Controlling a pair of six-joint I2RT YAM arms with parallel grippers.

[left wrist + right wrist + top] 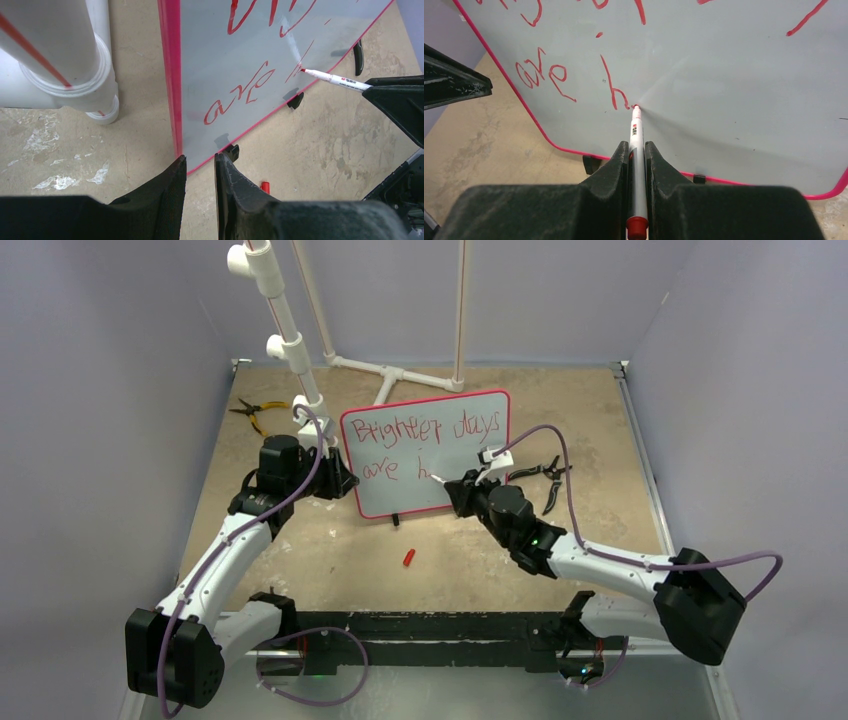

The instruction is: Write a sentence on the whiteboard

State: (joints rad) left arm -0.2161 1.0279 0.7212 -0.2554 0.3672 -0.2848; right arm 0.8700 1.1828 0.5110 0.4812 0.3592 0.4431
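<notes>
1. Pinching a marker tight, the right gripper presses its tip to the whiteboard; the right wrist view shows that tip at the "h".
2. Left wrist view alone: left gripper fingers narrow, near the whiteboard's left edge.
3. Top view: sentence reads "Brighter days are h", whiteboard upright mid-table.
4. Scuffed tan table, red cap, white pipe frame, lilac walls.
</notes>
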